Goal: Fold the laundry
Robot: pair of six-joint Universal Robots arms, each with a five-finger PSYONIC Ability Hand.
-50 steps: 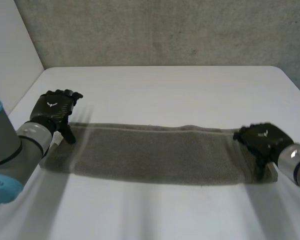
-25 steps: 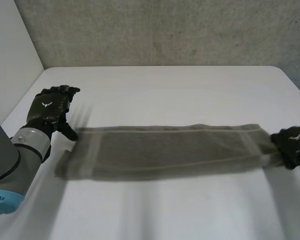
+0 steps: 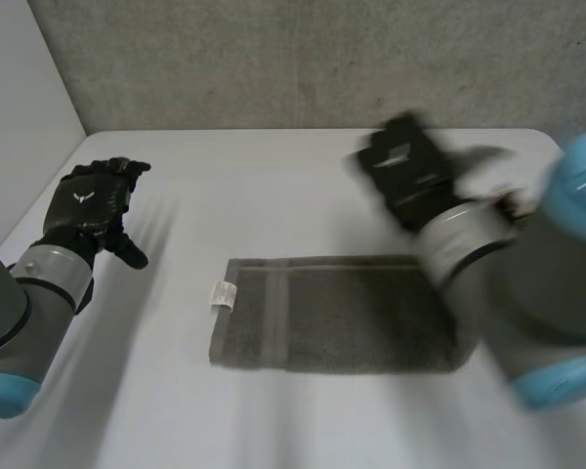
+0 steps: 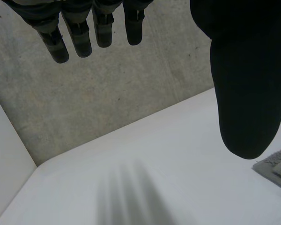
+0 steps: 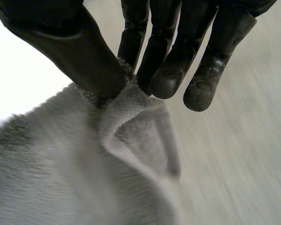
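Here my right hand (image 3: 407, 174), blurred at upper right, pinches an edge of the towel (image 3: 322, 315) between thumb and fingers, probably to double it over the part lying lower centre. My left hand (image 3: 86, 203) hangs open at far left, clear of it.

My head camera sits up high, between and behind the two arms. It looks down at the white counter (image 3: 273, 195) and across to the grey wall (image 3: 303, 59) on the far side. From there I see part of the towel (image 3: 342, 313) and both arms.

My left wrist camera looks along the left robot hand (image 4: 243, 84), out over the counter toward that same wall. A corner of the towel shows just beside the thumb.

My right wrist camera looks along the right robot hand (image 5: 171, 42). It sits very close to the towel, which the head camera sees too.
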